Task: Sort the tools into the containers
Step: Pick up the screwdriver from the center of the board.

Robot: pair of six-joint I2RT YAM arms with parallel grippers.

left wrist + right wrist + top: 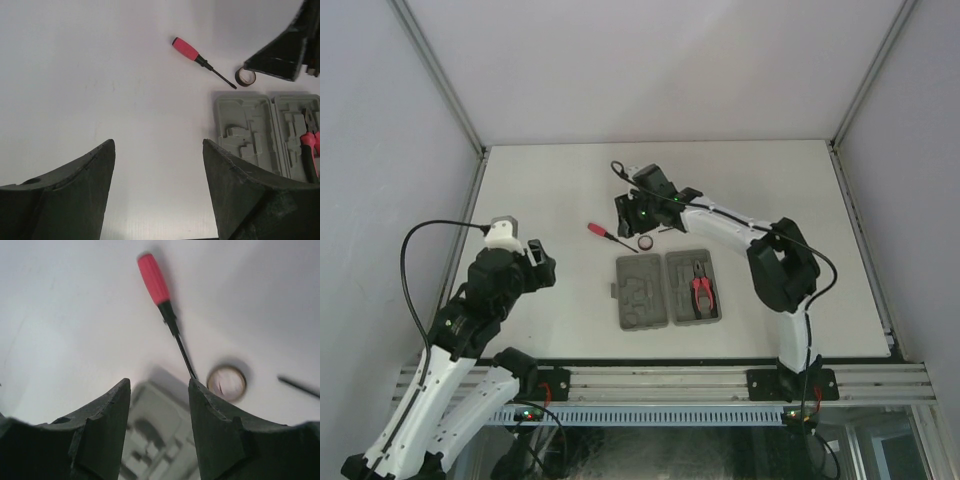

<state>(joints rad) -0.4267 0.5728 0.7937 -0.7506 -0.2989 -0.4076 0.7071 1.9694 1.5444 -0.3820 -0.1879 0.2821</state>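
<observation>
Case (626, 303) open flat mid-table, pliers (701, 290) in right half. Your right gripper (157, 386) nearest: jaws half apart, empty. Left gripper (157, 145) wide, empty, well apart. Screwdriver (162, 300) just beyond right jaws, handle pointing away, tip beside ring (227, 382). You want right arm.

No legible text, label, brand mark, number or sign appears on the grey case (642, 292), the screwdriver (610, 237) or the pliers (701, 290).

White table (550, 190), pale walls (650, 60)
</observation>
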